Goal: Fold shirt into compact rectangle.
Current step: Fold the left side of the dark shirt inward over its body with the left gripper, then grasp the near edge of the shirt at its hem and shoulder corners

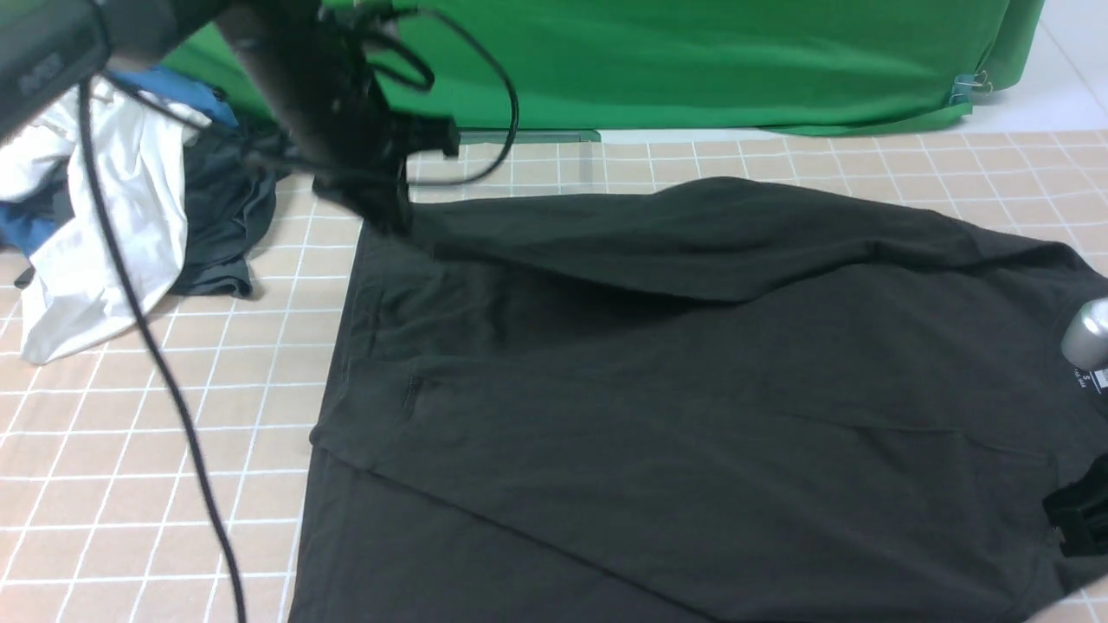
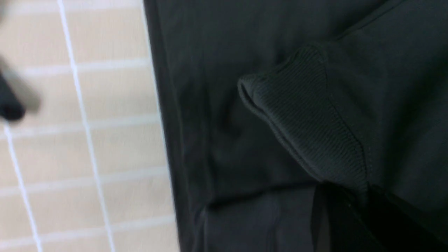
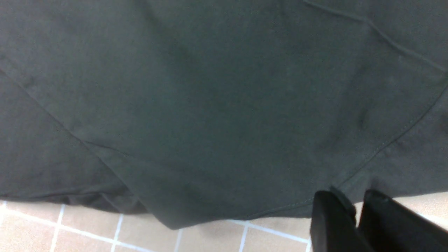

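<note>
Shirt (image 1: 692,389) lies spread on the tiled table (image 1: 130,450), far edge lifted. Left gripper (image 2: 350,196) clamped on far-left edge; right gripper (image 3: 353,217) pinches near hem. Risk: thin bite at hem slips w/ uneven pull, so fold skews or bunches.

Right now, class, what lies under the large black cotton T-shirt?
The beige gridded table cover shows around the large black cotton T-shirt and runs beneath it. Anything else underneath is covered and cannot be seen.

shirt (image 1: 692,389): spread on table (image 1: 130,450), centre-right | clothes pile (image 1: 112,225): far left, behind
</note>
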